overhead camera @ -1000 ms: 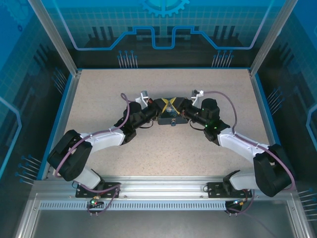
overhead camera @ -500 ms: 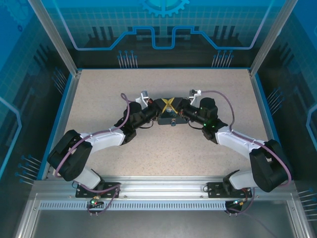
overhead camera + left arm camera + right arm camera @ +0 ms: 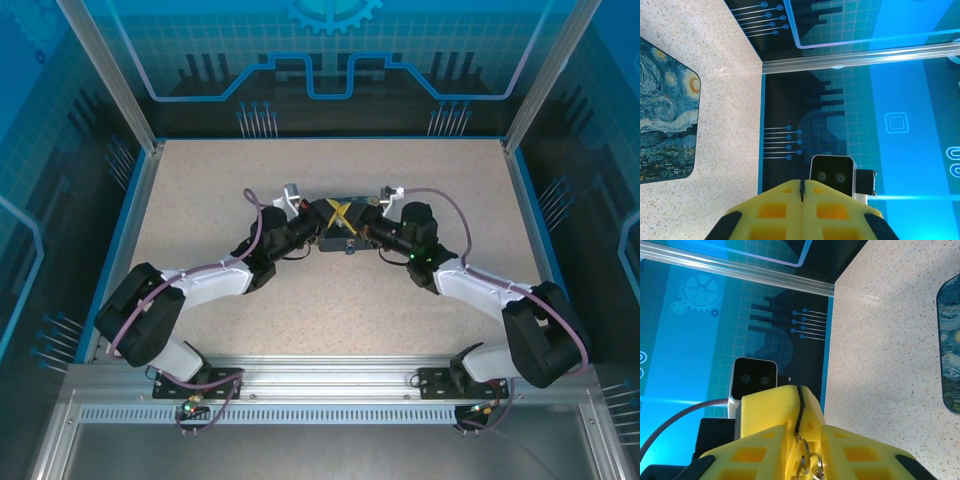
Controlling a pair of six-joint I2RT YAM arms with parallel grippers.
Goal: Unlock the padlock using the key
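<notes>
Over the starry-night box (image 3: 338, 238), my left gripper (image 3: 333, 213) and right gripper (image 3: 348, 213) meet tip to tip, their yellow fingers crossing. The right gripper (image 3: 799, 405) is part open around the key (image 3: 799, 412), a thin dark strip with small metal rings (image 3: 809, 466) hanging between the fingers. The left gripper (image 3: 802, 187) is shut, with a thin dark sliver of the key (image 3: 802, 189) pinched in its tip seam. A tiny blue padlock (image 3: 348, 246) sits at the box's near edge, just below both grippers.
The box (image 3: 665, 110) lies on the speckled table to the left in the left wrist view, and the box (image 3: 951, 350) sits at the right edge in the right wrist view. Blue enclosure walls (image 3: 330, 70) ring the table.
The right arm has shifted a little left and forward, bringing its fingers closer onto the left gripper's tips. The left arm has hardly moved.
</notes>
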